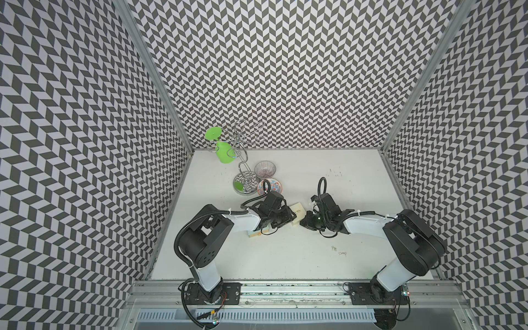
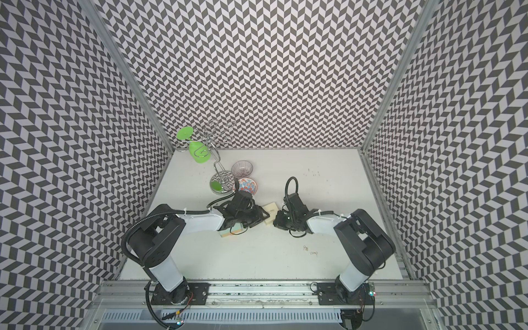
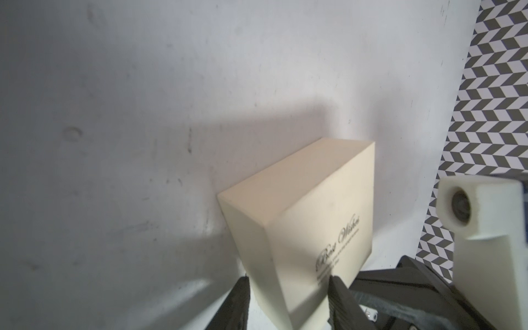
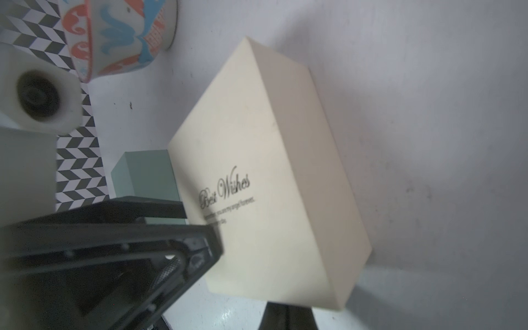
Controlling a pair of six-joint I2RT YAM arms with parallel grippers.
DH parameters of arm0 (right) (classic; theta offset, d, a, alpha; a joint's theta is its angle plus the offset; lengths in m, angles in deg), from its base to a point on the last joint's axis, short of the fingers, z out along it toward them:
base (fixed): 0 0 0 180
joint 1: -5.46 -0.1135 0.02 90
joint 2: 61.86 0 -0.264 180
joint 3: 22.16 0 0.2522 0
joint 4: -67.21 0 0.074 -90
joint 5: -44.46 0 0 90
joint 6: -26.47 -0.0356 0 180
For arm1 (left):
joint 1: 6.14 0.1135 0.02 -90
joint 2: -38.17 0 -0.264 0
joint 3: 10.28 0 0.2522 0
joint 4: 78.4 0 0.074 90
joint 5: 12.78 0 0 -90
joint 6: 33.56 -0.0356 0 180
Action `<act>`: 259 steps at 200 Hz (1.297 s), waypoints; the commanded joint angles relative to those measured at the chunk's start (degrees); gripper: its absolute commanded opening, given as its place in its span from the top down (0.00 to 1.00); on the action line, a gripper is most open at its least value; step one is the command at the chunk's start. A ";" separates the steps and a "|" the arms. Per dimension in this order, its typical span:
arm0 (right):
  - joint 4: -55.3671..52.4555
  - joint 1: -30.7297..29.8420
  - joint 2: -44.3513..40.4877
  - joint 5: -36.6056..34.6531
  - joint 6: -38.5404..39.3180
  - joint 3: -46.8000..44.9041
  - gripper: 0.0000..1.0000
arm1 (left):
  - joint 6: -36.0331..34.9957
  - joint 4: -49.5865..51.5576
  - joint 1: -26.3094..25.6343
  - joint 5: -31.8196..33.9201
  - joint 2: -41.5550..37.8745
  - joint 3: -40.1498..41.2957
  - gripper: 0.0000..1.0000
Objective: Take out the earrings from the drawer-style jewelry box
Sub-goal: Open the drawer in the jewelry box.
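From above I get only a corner of the cream box (image 1: pixel 297 212) past the left gripper (image 1: pixel 290 220). The earrings (image 1: pixel 333 249) on the near surface (image 1: pixel 285 257) are specks (hooks unreadable), and the box's small print is blurred.

Overhead stereo pair, wrist views share box (image 3: pixel 300 214)

Rack (image 1: pixel 243 184), bowls (image 1: pixel 265 170) rear L; front-mid tbl (image 1: pixel 285 257) free.

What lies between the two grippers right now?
The cream box, lettered Best Wishes. The left gripper straddles one end, and the shut right gripper sits at the opposite side. Both top views show it.
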 commanded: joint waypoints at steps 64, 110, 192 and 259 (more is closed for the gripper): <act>-2.75 0.34 -0.25 0.41 -0.06 -2.02 1.00 | 2.83 1.77 0.22 2.77 1.82 1.18 0.66; -4.46 0.31 -1.83 0.71 -0.26 -5.06 1.00 | 2.77 2.62 0.33 3.03 2.67 0.85 0.68; -6.18 -0.35 -7.04 1.09 -2.94 -8.80 1.00 | 2.92 2.29 0.31 3.61 3.04 0.74 0.68; -7.39 -1.88 -9.45 0.88 -4.51 -10.72 1.00 | 3.10 2.05 0.29 3.88 2.68 1.08 0.69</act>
